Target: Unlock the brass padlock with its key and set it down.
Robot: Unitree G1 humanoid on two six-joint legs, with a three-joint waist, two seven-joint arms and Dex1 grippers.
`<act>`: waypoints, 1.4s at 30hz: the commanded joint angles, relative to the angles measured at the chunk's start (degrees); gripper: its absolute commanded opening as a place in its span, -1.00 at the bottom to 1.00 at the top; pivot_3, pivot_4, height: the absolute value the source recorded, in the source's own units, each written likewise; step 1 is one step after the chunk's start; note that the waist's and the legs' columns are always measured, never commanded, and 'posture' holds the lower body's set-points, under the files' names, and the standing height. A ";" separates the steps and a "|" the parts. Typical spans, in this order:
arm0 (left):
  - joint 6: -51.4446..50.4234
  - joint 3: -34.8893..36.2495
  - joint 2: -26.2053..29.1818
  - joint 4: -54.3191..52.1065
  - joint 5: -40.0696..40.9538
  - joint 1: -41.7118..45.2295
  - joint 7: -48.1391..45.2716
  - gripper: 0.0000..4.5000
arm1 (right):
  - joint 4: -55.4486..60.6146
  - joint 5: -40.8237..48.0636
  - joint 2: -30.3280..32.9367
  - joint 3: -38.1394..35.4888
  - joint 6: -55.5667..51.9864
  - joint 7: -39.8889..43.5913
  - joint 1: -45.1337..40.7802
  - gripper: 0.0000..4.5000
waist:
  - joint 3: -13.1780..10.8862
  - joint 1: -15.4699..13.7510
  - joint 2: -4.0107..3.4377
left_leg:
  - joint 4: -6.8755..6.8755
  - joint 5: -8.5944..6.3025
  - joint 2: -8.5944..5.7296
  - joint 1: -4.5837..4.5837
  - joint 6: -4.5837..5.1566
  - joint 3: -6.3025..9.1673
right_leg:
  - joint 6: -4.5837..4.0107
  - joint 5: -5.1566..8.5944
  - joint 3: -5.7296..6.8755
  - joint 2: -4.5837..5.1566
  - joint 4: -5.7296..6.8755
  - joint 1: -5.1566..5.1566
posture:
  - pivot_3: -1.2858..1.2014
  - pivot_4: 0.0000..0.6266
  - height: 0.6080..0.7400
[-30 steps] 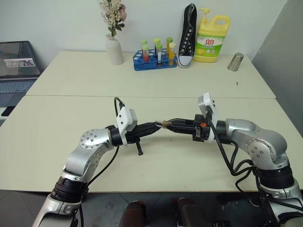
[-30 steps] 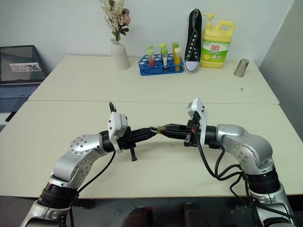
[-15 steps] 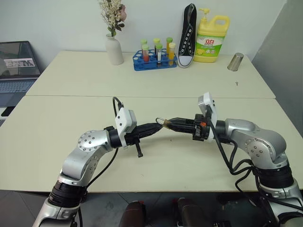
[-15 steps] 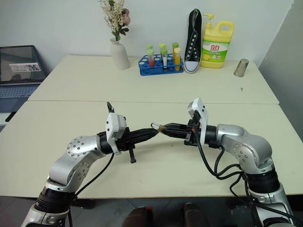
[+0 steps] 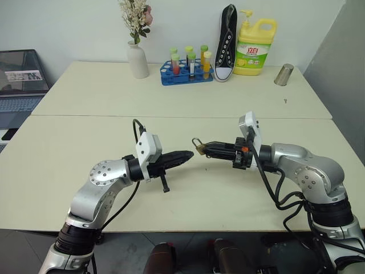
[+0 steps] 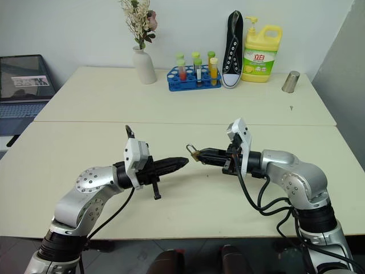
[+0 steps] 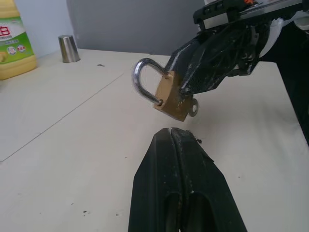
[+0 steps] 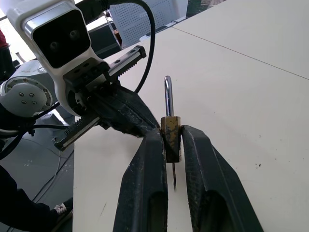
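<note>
My right gripper [image 8: 169,135] is shut on the brass padlock [image 7: 171,99], holding its golden body above the table [image 5: 188,194] with the silvery shackle [image 7: 141,79] pointing up. The key [image 7: 193,107] sticks out of the padlock's underside as a small silvery head, with no gripper on it. My left gripper [image 5: 191,153] is shut and empty. Its tips point at the padlock [image 5: 199,147] from the left, a small gap away. I cannot tell whether the shackle is released.
Along the table's far edge stand a white vase with flowers [image 5: 137,60], a blue rack of test tubes [image 5: 185,73], a black shoe [image 5: 227,43], a yellow detergent bottle [image 5: 255,40] and a metal cup [image 5: 283,74]. A laptop [image 5: 20,80] sits at the far left.
My left gripper's tips have come off the padlock's key end and drawn back a little to the left. The right gripper still holds the padlock in the same place.
</note>
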State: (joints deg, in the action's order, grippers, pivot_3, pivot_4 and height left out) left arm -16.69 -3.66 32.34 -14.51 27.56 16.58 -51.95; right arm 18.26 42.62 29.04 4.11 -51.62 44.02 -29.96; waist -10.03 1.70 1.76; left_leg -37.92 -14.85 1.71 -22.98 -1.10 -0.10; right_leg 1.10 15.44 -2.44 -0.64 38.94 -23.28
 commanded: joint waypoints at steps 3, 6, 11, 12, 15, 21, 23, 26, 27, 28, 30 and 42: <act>2.18 3.22 -0.20 3.10 -0.99 5.71 0.35 -1.00 | 1.20 -0.30 0.54 0.04 1.09 1.79 -0.45 -0.94 | 0.00 -0.01 0.01 | -0.01 0.00 0.00 0.00 0.00 -0.01 | 0.00 0.00 0.00 -0.03 -0.01 0.00 | 0.03 -0.52 1.00; 2.05 2.50 -0.88 3.69 -1.01 6.96 -0.47 -1.00 | 1.52 -0.60 0.37 0.53 1.10 2.41 -0.48 -0.94 | 0.00 0.00 0.01 | 0.00 0.00 -0.01 -0.01 0.00 -0.05 | 0.00 0.00 -0.03 -0.02 -0.04 0.00 | 0.03 -0.52 1.00; 1.21 1.26 -2.75 3.79 -0.84 8.42 -0.40 -1.00 | 1.82 -0.72 0.25 1.00 1.02 2.76 -0.36 -0.94 | -0.01 -0.01 0.01 | 0.01 0.00 0.00 -0.02 0.00 -0.02 | 0.00 0.00 -0.02 -0.02 -0.04 0.00 | 0.03 -0.52 1.00; 1.16 0.97 -2.96 3.58 -0.94 8.35 -0.59 -1.00 | 1.85 -0.72 0.26 1.01 1.02 2.73 -0.34 -0.94 | -0.01 -0.01 0.01 | 0.00 0.00 0.00 -0.02 0.00 -0.01 | 0.00 0.00 -0.02 -0.02 -0.03 0.00 | 0.03 -0.52 1.00; 0.68 0.53 -3.35 3.10 -0.84 8.04 -0.79 -1.00 | 1.83 -0.66 0.27 1.00 0.98 2.75 -0.33 -0.94 | -0.01 0.00 0.01 | 0.00 0.00 0.00 -0.01 0.00 -0.02 | 0.00 0.00 -0.03 -0.02 -0.03 0.00 | 0.03 -0.52 1.00; -0.50 0.08 -3.13 1.81 -0.41 6.93 -1.64 -1.00 | 1.76 -0.69 0.24 1.03 0.94 2.70 -0.26 -0.94 | -0.01 0.00 0.01 | 0.00 0.00 0.00 -0.01 0.00 -0.02 | 0.00 0.00 -0.03 -0.02 -0.03 0.00 | 0.03 -0.52 1.00; -1.21 0.18 -2.73 0.99 -0.04 6.28 -2.04 -1.00 | 1.73 -0.73 0.28 1.02 0.93 2.66 -0.24 -0.94 | -0.01 0.00 0.01 | 0.00 0.00 0.01 -0.01 0.00 -0.02 | 0.00 0.00 -0.03 -0.02 -0.03 0.00 | 0.03 -0.52 1.00; -2.18 0.62 -1.87 -0.27 0.43 5.23 -2.59 -1.00 | 1.55 -0.75 0.31 0.89 0.88 2.58 -0.31 -0.94 | -0.01 0.02 0.01 | 0.00 0.00 0.01 -0.01 0.00 -0.01 | 0.00 0.00 -0.03 -0.02 -0.03 0.00 | 0.03 -0.52 1.00; -2.44 0.74 -1.71 -0.52 0.53 5.06 -2.65 -1.00 | 1.50 -0.80 0.32 0.88 0.91 2.57 -0.34 -0.94 | -0.01 0.01 0.01 | 0.01 0.00 0.00 -0.01 0.00 -0.02 | 0.00 0.00 -0.03 -0.02 -0.03 0.00 | 0.03 -0.52 1.00; -2.71 0.80 -1.49 -0.87 0.64 4.85 -2.81 -1.00 | 1.46 -0.76 0.29 0.86 0.87 2.55 -0.35 -0.94 | -0.01 0.01 0.01 | 0.01 0.00 0.00 -0.01 0.00 -0.01 | 0.00 0.00 -0.03 -0.02 -0.03 0.00 | 0.03 -0.52 1.00; -3.44 0.97 -1.05 -1.89 1.01 4.29 -3.20 -1.00 | 1.30 -0.78 0.22 0.84 0.89 2.53 -0.41 -0.94 | -0.01 0.01 0.01 | 0.01 0.00 0.00 -0.01 0.00 -0.01 | 0.01 0.01 -0.03 -0.02 -0.03 0.00 | 0.03 -0.52 1.00; -8.06 1.35 1.70 -6.21 4.76 3.48 -5.66 -1.00 | 0.50 -1.73 -0.16 1.29 1.36 2.60 -0.55 -0.94 | -0.03 0.02 0.01 | 0.01 0.00 0.00 -0.01 0.00 -0.01 | 0.01 0.01 -0.03 -0.02 -0.04 0.00 | 0.03 -0.52 1.00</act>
State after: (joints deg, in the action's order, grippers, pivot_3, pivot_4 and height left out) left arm -24.39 -3.52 33.45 -18.13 30.70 20.00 -57.06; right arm 17.97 40.69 28.91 5.81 -51.56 46.15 -29.96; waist -10.06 1.72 1.77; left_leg -37.91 -14.85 1.72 -22.99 -1.11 -0.11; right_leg 1.11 15.45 -2.47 -0.66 38.91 -23.28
